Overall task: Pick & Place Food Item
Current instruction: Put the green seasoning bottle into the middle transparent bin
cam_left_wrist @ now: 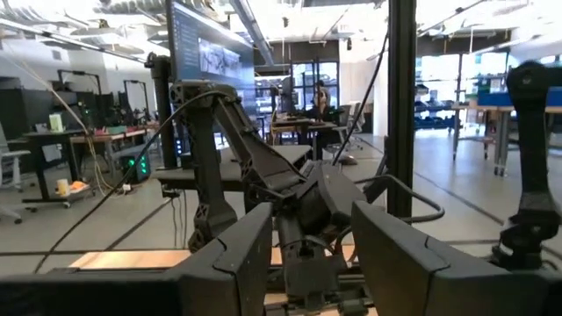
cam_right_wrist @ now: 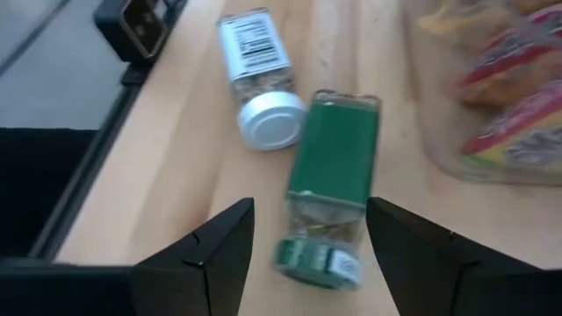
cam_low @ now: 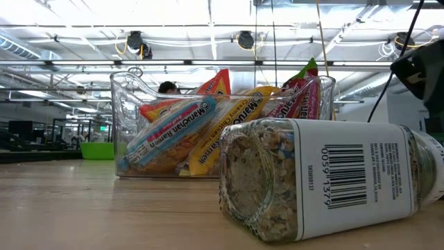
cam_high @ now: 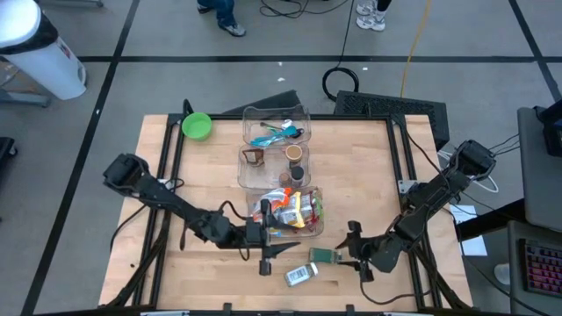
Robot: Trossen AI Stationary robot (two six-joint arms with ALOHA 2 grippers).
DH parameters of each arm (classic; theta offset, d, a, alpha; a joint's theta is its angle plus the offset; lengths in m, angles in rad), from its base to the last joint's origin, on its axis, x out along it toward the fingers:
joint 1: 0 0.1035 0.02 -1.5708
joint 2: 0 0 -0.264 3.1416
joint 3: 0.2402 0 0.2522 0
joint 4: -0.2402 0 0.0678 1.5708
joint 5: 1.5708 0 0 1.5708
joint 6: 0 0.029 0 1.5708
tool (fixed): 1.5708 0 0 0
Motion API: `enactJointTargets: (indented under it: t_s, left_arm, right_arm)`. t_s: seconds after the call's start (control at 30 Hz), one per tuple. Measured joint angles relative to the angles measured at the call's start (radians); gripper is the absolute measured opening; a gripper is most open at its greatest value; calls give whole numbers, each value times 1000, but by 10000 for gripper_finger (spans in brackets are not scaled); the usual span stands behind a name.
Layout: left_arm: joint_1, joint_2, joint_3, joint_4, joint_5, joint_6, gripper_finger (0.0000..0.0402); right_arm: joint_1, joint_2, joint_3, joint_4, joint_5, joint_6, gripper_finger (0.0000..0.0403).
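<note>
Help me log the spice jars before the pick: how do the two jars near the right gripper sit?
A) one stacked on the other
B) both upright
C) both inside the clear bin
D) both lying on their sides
D: the white-capped clear glass jar and green-labelled clear jar both lie sideways on the wooden table.

grey floor with dark lines; ceiling lights overhead.

Two dark, angular jointed arms, each ending in a black two-fingered pincer with broad flat fingers.
</note>
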Motion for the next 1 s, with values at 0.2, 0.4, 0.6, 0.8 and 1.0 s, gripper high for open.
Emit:
enactJointTargets:
  t_s: [0.2, 0.4, 0.6, 0.8, 1.0]
  left_arm:
    - [0, 3, 2, 1, 0, -39, 166]
    - [0, 3, 2, 2, 1, -48, 166]
    - [3, 3, 2, 2, 1, -37, 166]
    - [19, 3, 1, 2, 1, -27, 166]
    - [27, 3, 1, 1, 1, -27, 166]
  right_arm:
    - [-1, 0, 0, 13, -70, 20, 212]
    - [18, 0, -44, 57, 87, 37, 212]
    - [23, 1, -118, 201, 111, 102, 212]
    - [55, 29, -165, 343, 116, 97, 212]
    - [57, 134, -167, 438, 144, 103, 212]
